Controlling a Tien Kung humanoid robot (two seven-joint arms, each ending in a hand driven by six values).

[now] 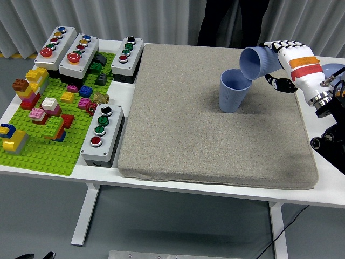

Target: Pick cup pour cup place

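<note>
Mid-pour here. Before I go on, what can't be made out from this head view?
- Bottom of the standing cup: hidden by its own wall and the tilted cup's rim.
- Left arm: outside the frame.
- Person behind the table: cut off by the top edge.
- Labels on the button boxes: too small.

**Bricks and button boxes on the left**

We see a green studded baseplate (40, 141) carrying coloured toy bricks (45, 108), four grey push-button control boxes (102, 134) around it, and a person in dark clothing (226, 21) standing beyond the white table (215, 189).
</note>
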